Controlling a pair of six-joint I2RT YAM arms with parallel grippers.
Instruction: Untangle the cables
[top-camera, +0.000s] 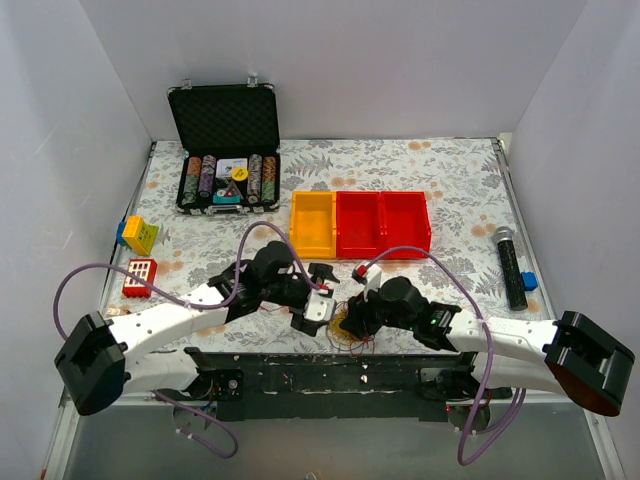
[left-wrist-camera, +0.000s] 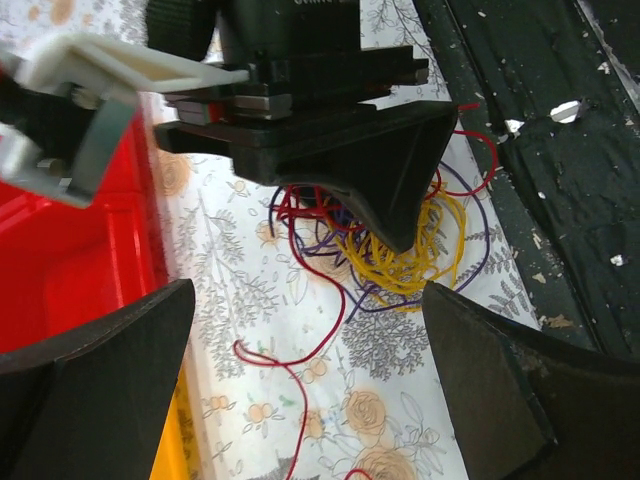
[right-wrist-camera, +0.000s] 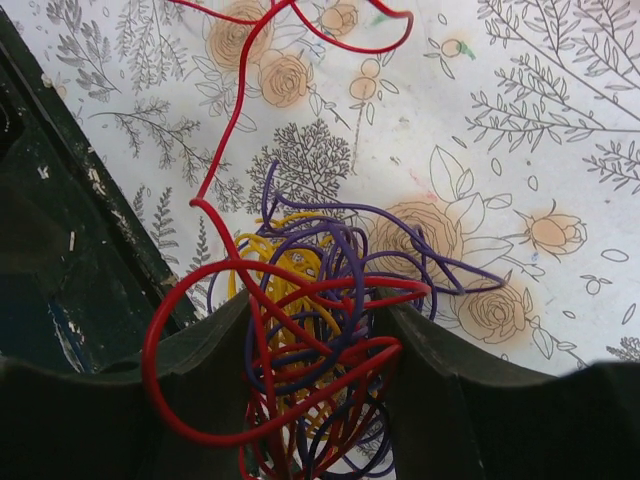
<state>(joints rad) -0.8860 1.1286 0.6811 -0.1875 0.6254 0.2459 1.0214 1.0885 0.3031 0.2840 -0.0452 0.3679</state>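
Cables (right-wrist-camera: 300, 300), thin glossy loops (red, yellow, purple), floral tablecloth (right-wrist-camera: 520, 120)

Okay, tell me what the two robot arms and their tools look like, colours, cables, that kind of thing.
The left arm and right arm have white links between bulky black joint housings. A thick lilac cable loops along each. The left tool and right tool each have two broad, matte black, wedge-shaped fingers.
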